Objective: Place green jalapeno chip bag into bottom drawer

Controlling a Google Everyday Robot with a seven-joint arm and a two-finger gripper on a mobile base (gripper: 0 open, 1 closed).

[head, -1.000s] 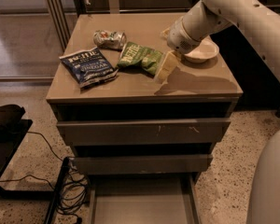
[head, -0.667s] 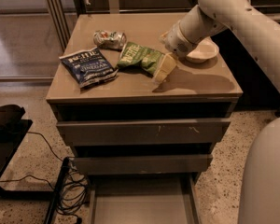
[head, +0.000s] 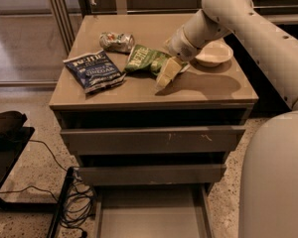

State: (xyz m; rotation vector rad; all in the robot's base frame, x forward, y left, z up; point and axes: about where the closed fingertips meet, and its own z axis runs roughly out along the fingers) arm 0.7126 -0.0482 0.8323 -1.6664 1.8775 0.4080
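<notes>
At top's centre, bag [head: 146,61]: right end hidden, long axis left–right.
Gripper [head: 166,74]: at that end; grip cannot tell.

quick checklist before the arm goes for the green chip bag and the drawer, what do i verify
1. Bottom drawer pulled out: ok, its floor shows below the two upper drawer fronts.
2. Green jalapeno chip bag on the cabinet top: ok, lying flat.
3. Gripper at the bag: ok, it is low at the bag's right edge.
4. Bag gripped: cannot tell.
5. Dark blue chip bag and crushed can apart from the green bag: cannot tell, both lie close on its left.
6. White bowl out of the way: ok, it sits on the far side of the arm.
</notes>
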